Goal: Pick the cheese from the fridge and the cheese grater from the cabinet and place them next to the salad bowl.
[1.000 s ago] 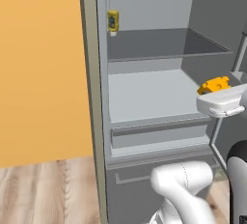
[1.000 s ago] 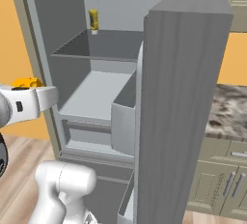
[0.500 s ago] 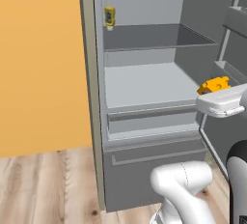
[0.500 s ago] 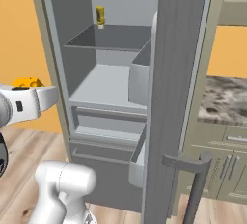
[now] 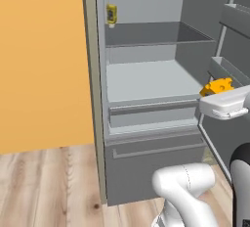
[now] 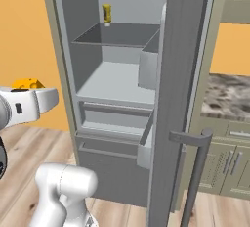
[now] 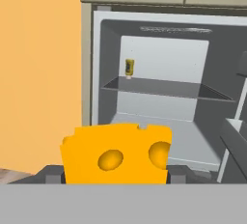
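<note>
My gripper point(image 7: 116, 175) is shut on the cheese point(image 7: 116, 154), a yellow-orange wedge with round holes that stands up between the dark fingers. In the left base view the cheese point(image 5: 217, 86) sits atop the white hand, with the gripper point(image 5: 215, 91) in front of the open fridge point(image 5: 146, 80), level with its lower shelf. The right base view has the cheese point(image 6: 28, 83) and gripper point(image 6: 27, 88) at the far left, well out from the fridge point(image 6: 114, 81). The cheese grater and salad bowl are out of view.
A yellow squeeze bottle point(image 5: 111, 14) stands on the fridge's upper shelf. The fridge door point(image 6: 181, 99) stands open on the right with its bar handle point(image 6: 195, 172) and racks point(image 5: 237, 20). A marble counter point(image 6: 229, 96) over khaki drawers lies beyond. An orange wall point(image 5: 44, 59) is left.
Both base views have shifted and take in more of the fridge and floor, so the base has backed away. The gripper still holds the cheese at the same height.
</note>
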You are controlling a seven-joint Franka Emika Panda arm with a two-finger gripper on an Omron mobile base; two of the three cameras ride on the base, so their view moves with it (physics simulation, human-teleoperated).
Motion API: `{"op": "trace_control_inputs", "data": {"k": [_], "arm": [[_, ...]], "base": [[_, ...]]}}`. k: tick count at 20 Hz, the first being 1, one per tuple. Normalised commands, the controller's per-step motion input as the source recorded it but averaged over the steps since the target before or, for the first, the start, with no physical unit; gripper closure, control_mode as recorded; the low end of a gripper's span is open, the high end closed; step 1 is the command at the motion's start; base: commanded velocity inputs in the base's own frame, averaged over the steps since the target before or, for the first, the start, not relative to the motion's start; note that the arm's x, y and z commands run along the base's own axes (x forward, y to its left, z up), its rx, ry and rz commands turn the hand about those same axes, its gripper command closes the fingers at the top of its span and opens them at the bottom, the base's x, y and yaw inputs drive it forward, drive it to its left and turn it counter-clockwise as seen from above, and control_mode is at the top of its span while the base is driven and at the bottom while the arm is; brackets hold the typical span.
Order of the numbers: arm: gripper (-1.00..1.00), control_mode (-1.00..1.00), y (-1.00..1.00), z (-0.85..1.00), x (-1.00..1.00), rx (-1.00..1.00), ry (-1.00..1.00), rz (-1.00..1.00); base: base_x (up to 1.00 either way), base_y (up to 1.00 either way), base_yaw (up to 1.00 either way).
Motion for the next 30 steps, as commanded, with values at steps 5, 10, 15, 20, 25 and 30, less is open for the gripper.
{"op": "trace_control_inputs", "data": {"k": [5,10,15,20,25,30], "arm": [[1.00,1.00,0.00,0.00,0.00,0.00,0.00,0.00],[1.00,1.00,0.00,0.00,0.00,0.00,0.00,0.00],[1.00,1.00,0.00,0.00,0.00,0.00,0.00,0.00],[1.00,1.00,0.00,0.00,0.00,0.00,0.00,0.00],[1.00,1.00,0.00,0.00,0.00,0.00,0.00,0.00],[1.00,1.00,0.00,0.00,0.00,0.00,0.00,0.00]], "base": [[-0.87,0.31,-0.09],[-0.54,0.56,-0.19],[0.05,0.99,-0.18],[0.11,1.00,-0.18],[-0.57,0.36,-0.38],[-0.71,0.00,-0.56]]}}
